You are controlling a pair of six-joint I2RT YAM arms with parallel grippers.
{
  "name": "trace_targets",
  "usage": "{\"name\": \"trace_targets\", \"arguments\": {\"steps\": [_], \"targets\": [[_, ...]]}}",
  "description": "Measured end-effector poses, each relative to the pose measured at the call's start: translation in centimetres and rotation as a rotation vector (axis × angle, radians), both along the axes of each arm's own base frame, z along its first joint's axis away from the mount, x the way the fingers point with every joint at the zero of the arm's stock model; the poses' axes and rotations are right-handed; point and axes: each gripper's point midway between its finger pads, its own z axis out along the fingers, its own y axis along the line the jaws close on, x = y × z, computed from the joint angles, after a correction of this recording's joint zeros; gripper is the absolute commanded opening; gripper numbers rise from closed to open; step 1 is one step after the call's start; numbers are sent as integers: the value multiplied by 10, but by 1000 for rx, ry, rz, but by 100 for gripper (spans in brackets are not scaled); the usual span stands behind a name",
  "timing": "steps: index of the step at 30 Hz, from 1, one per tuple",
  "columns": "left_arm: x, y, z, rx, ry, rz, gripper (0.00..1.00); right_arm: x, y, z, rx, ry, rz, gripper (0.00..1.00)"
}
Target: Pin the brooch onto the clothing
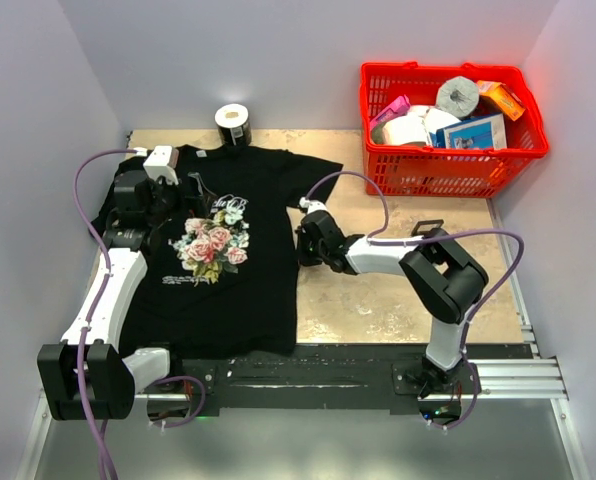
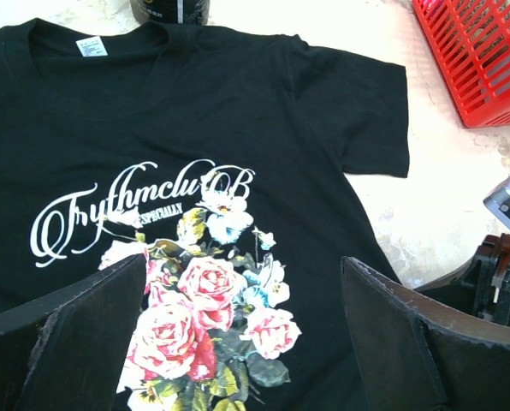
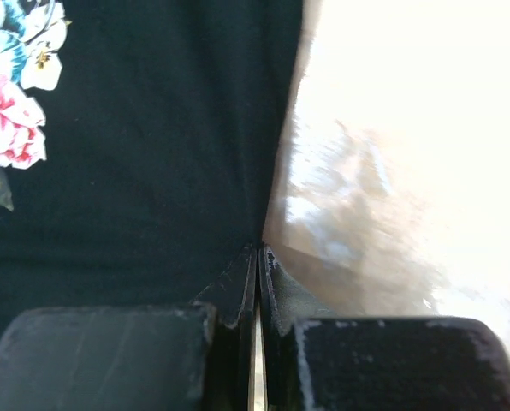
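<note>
The clothing, a black T-shirt [image 1: 258, 290] with printed pink roses and white script, lies flat on the table's left half. The brooch does not show in any view. My left gripper [image 1: 183, 200] hovers over the chest print, and in the left wrist view it [image 2: 245, 265] stands wide open with only the shirt [image 2: 238, 111] and its roses between the fingers. My right gripper [image 1: 302, 240] is at the shirt's right side edge. Seen from the right wrist it [image 3: 259, 248] is shut, tips right at the cloth's border [image 3: 152, 171]. Whether fabric is pinched I cannot tell.
A red basket [image 1: 448, 130] full of boxes and rolls stands at the back right, its corner also in the left wrist view [image 2: 486, 60]. A black-and-white roll [image 1: 233, 122] stands behind the shirt's collar. Bare tabletop [image 1: 398, 290] lies right of the shirt.
</note>
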Motion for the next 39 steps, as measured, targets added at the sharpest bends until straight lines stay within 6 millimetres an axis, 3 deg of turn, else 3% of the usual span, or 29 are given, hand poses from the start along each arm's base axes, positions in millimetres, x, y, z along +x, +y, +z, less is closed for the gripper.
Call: {"name": "trace_targets", "arguments": {"steps": [9, 23, 28, 30, 31, 34, 37, 39], "targets": [[1, -2, 1, -4, -10, -10, 99, -9, -32, 0, -72, -16, -90, 0], [0, -2, 2, -5, -10, -13, 99, -12, -56, 0, -141, -29, -144, 0], [1, -4, 1, 0, -10, -12, 99, -16, -69, 12, -187, -58, -114, 28], [1, -4, 2, 2, -11, -10, 99, -17, -76, 26, -205, -85, -107, 42], [0, -4, 1, 3, -11, -8, 99, -16, -78, 36, -207, -105, -102, 55], [0, -6, 3, 7, -16, -9, 99, -14, -88, 71, -194, -174, -110, 73], [-3, -10, 4, 8, -21, -18, 99, -9, -107, 110, -166, -249, -149, 77], [-4, -11, 6, 8, -27, -20, 99, 3, -136, 134, -143, -287, -231, 79]]}}
